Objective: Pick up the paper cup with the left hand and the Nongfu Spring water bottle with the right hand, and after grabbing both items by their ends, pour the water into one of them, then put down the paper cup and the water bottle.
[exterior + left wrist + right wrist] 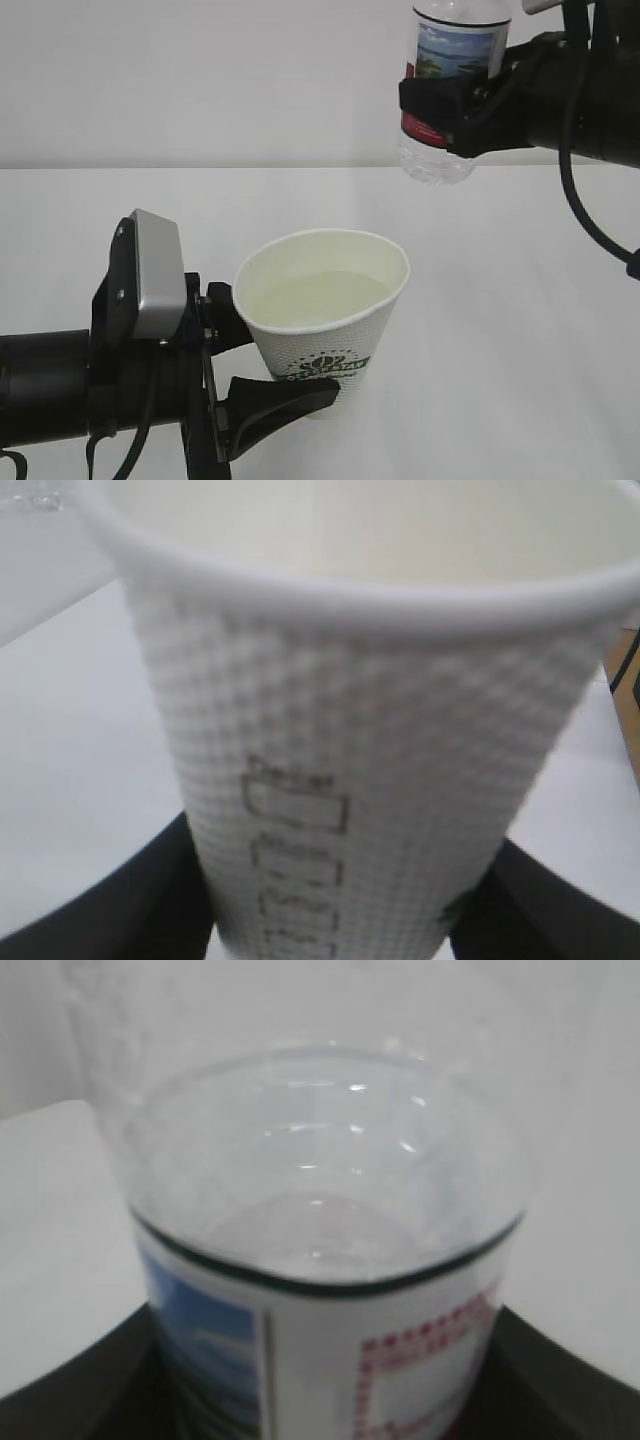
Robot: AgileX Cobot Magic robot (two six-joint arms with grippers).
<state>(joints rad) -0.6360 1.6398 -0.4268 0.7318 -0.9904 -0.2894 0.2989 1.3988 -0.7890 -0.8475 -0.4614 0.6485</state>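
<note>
The white paper cup (322, 345) with its green logo is held off the table, tilted a little, with pale water (320, 298) inside it. My left gripper (290, 362) is shut on the cup's lower half, one black finger on either side. In the left wrist view the cup (350, 730) fills the frame between the fingers (120, 905). At the upper right the Nongfu Spring water bottle (455, 55) hangs upright, its top cut off by the frame edge. My right gripper (445, 110) is shut on its labelled middle. The right wrist view shows the bottle (330, 1260) close up.
A white table (520, 330) runs under both arms, with a plain white wall behind. The right arm's black cable (590, 225) loops down at the right edge. A brown edge (628, 690) shows at the right of the left wrist view.
</note>
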